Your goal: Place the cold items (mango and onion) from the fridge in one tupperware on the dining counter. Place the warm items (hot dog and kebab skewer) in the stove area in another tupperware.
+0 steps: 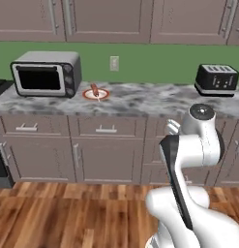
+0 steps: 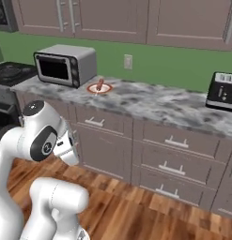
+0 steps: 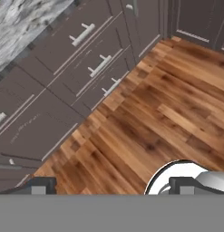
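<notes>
Across the middle of both base views runs a grey marbled counter (image 1: pixel 140 99) over brown drawers (image 2: pixel 171 154), with a green wall behind and wood floor (image 3: pixel 149 122) below. A toaster oven (image 1: pixel 46 73) sits at upper left, a black toaster (image 1: pixel 216 80) at right. Just beside the oven, a white plate (image 1: pixel 97 94) bears the kebab skewer (image 1: pixel 94 89). The gripper (image 3: pixel 111 186), jaws wide and empty, points at floor and drawers, well apart from the kebab skewer.

A small reddish kebab skewer (image 1: pixel 95 90) lies on a round white plate (image 1: pixel 104 96) with an orange rim. Both sit on the marble counter, at the toaster oven's three o'clock.
</notes>
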